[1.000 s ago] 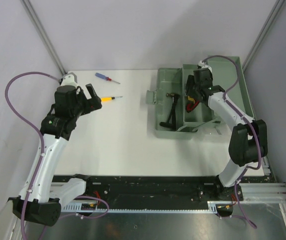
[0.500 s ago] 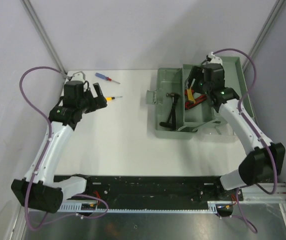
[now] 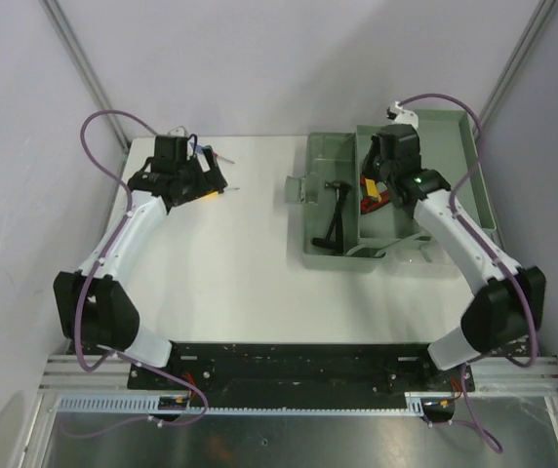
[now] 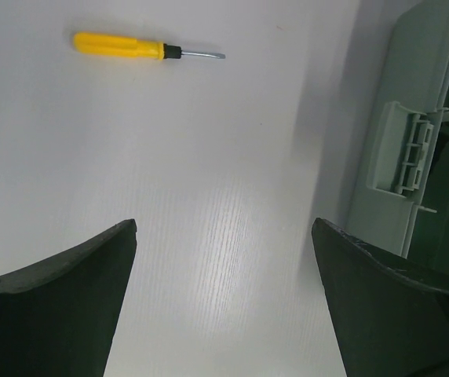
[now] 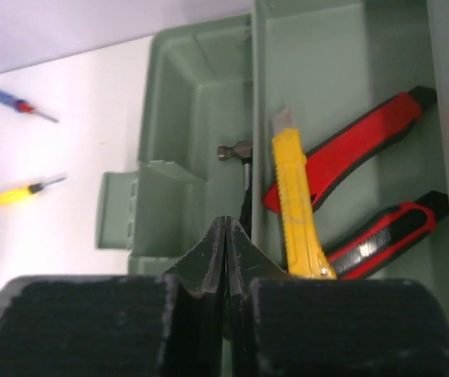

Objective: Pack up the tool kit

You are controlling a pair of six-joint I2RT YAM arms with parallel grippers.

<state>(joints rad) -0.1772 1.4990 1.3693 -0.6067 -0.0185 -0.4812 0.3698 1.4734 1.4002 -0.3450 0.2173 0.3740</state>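
The grey-green toolbox (image 3: 324, 156) lies open at the back right, its lid (image 3: 450, 136) folded back. A black-handled hammer (image 3: 338, 210) rests in the main well. A yellow knife (image 5: 297, 208) and two red knives (image 5: 350, 149) lie in the inner tray. My right gripper (image 5: 226, 221) hovers above the tray edge, shut on nothing. My left gripper (image 4: 224, 228) is open above bare table, just short of the yellow screwdriver (image 4: 126, 45). The blue screwdriver (image 5: 11, 101) lies beyond it; in the top view the left wrist partly hides it.
The toolbox's front latch (image 4: 403, 153) sticks out toward the left gripper. White walls and metal posts close in the table at the back and sides.
My left arm has stretched toward the back, bringing its open gripper over to the screwdrivers. My right gripper has shut and pulled back slightly above the tray.
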